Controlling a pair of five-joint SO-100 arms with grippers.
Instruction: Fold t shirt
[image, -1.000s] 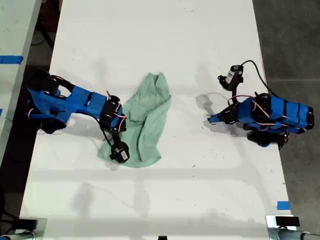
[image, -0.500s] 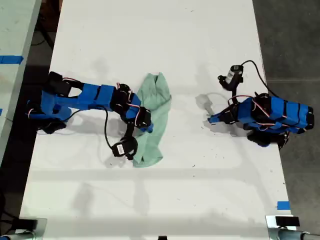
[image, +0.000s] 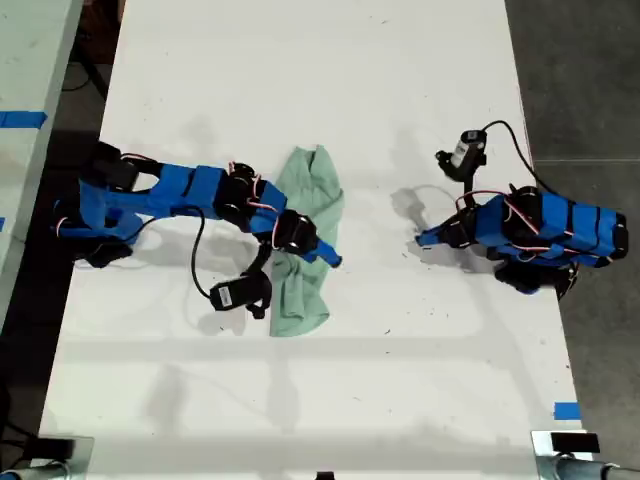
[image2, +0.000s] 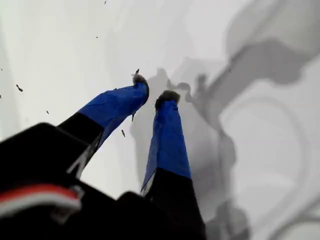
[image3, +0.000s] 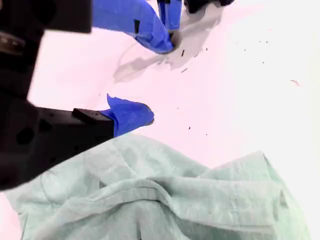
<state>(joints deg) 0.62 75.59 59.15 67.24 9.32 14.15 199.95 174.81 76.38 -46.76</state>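
The pale mint-green t shirt (image: 316, 190) lies bunched in a narrow strip at the middle of the white table (image: 300, 60). My second gripper (image: 326, 255) reaches over it from the exterior view's left and is shut on the t shirt, a fold of which (image3: 190, 200) rises close under its blue finger (image3: 131, 114). My first gripper (image: 426, 238) rests low over bare table at the exterior view's right, apart from the cloth. Its blue fingertips (image2: 141, 82) stand almost together with nothing between them. It also shows far off in the second wrist view as the first gripper (image3: 168, 41).
A second table with blue tape (image: 20, 119) runs along the exterior view's left edge. Dark floor borders the table on the exterior view's right. Another piece of blue tape (image: 566, 410) marks the near right corner in that view. The first arm's camera and cable (image: 466, 150) stick out behind it.
My second gripper has swept toward the exterior view's right, drawing the t shirt's edge over itself, so the cloth is now narrower. The first arm has not moved.
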